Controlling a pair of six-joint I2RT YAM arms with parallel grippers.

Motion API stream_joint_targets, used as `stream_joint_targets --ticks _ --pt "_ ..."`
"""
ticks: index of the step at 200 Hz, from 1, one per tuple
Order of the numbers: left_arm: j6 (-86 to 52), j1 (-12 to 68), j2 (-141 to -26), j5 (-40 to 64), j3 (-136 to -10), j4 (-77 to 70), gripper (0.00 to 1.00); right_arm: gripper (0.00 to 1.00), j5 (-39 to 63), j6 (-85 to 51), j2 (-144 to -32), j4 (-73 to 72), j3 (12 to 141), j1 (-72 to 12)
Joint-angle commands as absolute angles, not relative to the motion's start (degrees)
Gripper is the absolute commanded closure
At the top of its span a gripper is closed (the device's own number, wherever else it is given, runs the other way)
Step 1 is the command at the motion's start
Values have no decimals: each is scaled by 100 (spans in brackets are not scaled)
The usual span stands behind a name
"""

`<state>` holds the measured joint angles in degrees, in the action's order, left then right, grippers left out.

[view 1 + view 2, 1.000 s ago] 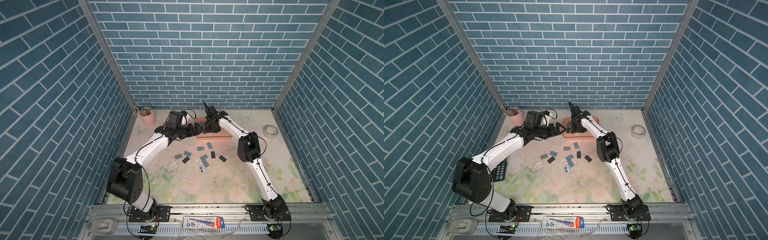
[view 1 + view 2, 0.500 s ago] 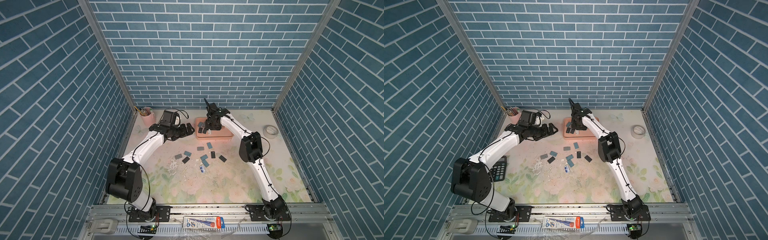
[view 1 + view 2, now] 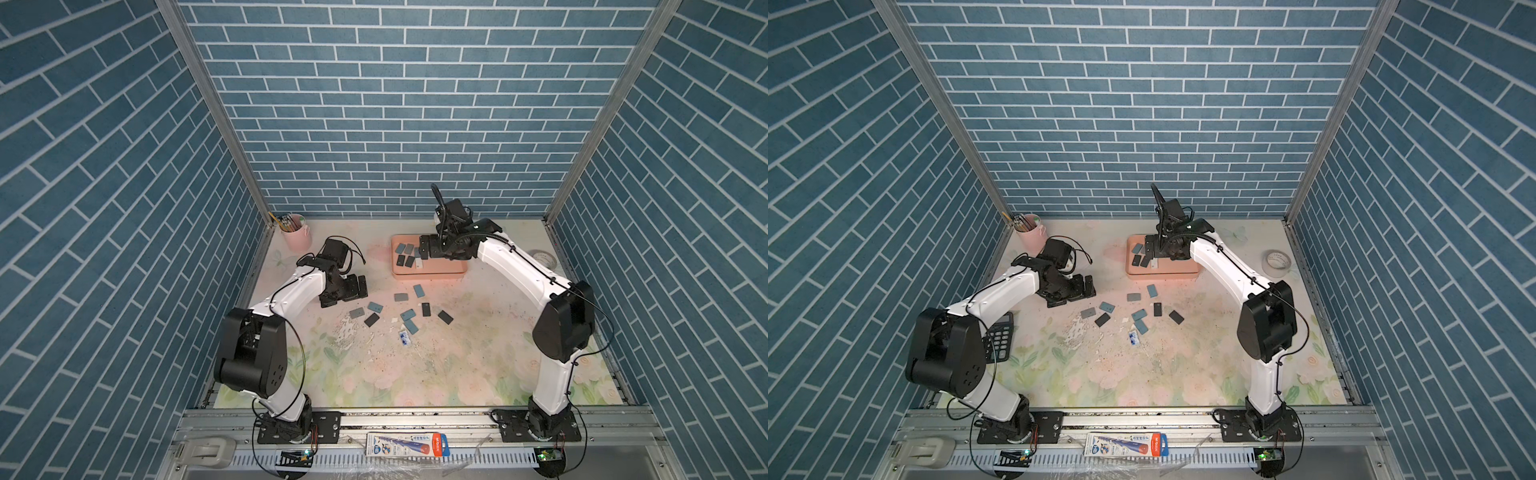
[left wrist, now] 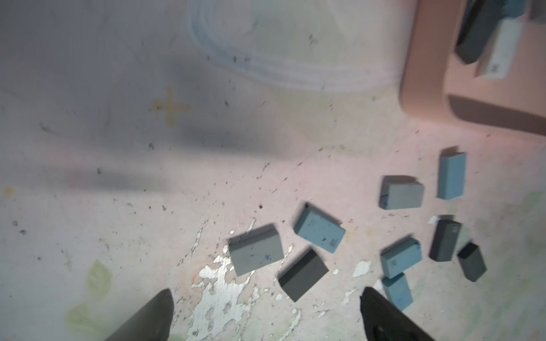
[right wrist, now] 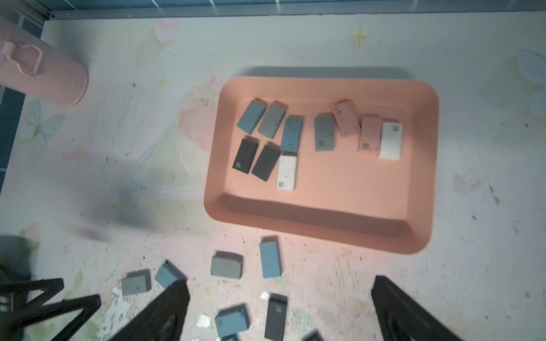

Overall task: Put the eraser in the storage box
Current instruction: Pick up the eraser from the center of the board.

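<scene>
The salmon-pink storage box point(image 3: 428, 274) point(image 3: 1163, 272) point(image 5: 425, 165) stands at the back of the table with several erasers inside. My right gripper point(image 3: 424, 249) point(image 5: 277, 283) hangs open over its left half, holding nothing. A white eraser point(image 3: 419, 264) point(image 5: 287, 172) lies in the box just below it. Several loose erasers, such as a blue eraser point(image 3: 419, 290) point(image 4: 451, 175) and a black eraser point(image 3: 372, 319) point(image 4: 302, 273), lie on the mat in front of the box. My left gripper point(image 3: 349, 293) point(image 4: 266, 290) stands open and empty just left of them.
A pale pink pencil cup point(image 3: 296, 235) point(image 5: 44, 79) stands at the back left. A tape roll point(image 3: 542, 258) lies at the right wall and a calculator point(image 3: 1000, 336) at the left edge. The mat has peeled white patches point(image 3: 347, 330).
My right gripper has opened over the storage box. The left arm has drawn back from beside the box, leftward and toward the front, to the loose erasers.
</scene>
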<state>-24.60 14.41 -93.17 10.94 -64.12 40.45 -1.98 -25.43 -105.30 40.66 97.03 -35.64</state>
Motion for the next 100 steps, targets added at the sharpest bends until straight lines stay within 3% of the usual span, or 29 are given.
stream_joint_targets --ticks 1,43,100 --pt "-2333 1551 -9620 855 -6381 4158 0 2 -226 -2510 -10045 3668 8851 -3612" --pt "-2029 1897 -10160 659 -6795 4543 5 1 -366 -2619 -9297 3438 7691 -3617" --pt "-1199 1934 -10535 261 -7127 5262 14 2 -460 -2621 -8997 3272 7207 -3608"
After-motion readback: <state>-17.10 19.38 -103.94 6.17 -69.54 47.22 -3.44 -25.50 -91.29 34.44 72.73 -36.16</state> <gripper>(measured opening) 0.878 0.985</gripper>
